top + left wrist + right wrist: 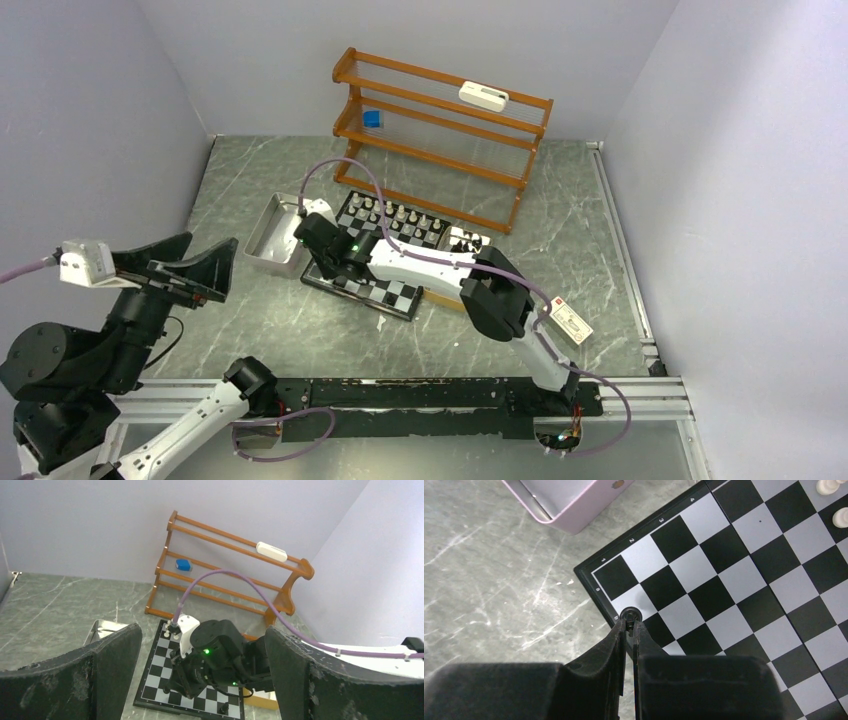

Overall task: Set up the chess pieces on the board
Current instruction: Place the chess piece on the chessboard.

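Right jaws are pinching a black piece (632, 614) to seat it at the edge of the board (719, 600) — left jaws are hanging open, apart.

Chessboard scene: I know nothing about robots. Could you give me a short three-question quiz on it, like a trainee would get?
1. True or false: the left gripper is open and away from the board.
2. The right gripper is shut on a chess piece coloured: A white, B black, C red?
3. Fill in: the metal tray sits ___ the board, not on it.
Key: 1 true; 2 B; 3 beside.
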Available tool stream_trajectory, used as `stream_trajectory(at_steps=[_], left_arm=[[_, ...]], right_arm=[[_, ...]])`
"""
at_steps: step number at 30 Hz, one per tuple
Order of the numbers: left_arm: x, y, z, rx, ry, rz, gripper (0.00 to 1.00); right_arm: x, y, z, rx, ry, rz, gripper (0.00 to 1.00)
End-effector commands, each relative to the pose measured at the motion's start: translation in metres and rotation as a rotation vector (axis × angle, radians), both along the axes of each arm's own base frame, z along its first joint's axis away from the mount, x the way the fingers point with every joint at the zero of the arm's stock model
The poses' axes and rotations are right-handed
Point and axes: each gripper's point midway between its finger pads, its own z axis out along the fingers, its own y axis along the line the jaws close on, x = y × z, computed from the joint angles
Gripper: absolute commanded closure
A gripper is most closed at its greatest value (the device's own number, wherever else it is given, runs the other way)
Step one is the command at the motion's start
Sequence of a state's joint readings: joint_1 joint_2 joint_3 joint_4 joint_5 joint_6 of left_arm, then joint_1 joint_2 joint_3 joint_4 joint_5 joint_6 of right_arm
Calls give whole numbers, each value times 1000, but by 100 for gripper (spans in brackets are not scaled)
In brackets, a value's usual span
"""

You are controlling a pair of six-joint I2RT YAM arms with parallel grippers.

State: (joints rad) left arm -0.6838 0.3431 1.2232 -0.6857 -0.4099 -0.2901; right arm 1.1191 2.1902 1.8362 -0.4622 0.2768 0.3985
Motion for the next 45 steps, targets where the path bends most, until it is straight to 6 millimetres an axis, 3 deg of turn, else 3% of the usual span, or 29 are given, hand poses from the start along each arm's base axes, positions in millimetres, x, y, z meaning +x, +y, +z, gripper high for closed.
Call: stream_trajectory(at_steps=[1, 11, 26, 36, 40, 45], left_arm=[[-7, 13, 5, -11, -5, 31, 3], [-10, 18, 3, -21, -15, 45, 3], [-10, 21, 2, -16, -20, 59, 3], [-11, 20, 2, -25, -25, 52, 3], [-10, 21, -3, -22, -18, 57, 3], [-9, 20, -5, -17, -17, 55, 3]], right_arm=[[3, 2, -7, -44, -6, -2, 96], [4, 7, -25, -83, 11, -21, 95], [-4, 10, -37, -106, 30, -11, 93], [0, 9, -36, -125, 17, -22, 76], [4, 10, -30, -122, 2, -34, 67], [4, 17, -15, -88, -9, -23, 64]])
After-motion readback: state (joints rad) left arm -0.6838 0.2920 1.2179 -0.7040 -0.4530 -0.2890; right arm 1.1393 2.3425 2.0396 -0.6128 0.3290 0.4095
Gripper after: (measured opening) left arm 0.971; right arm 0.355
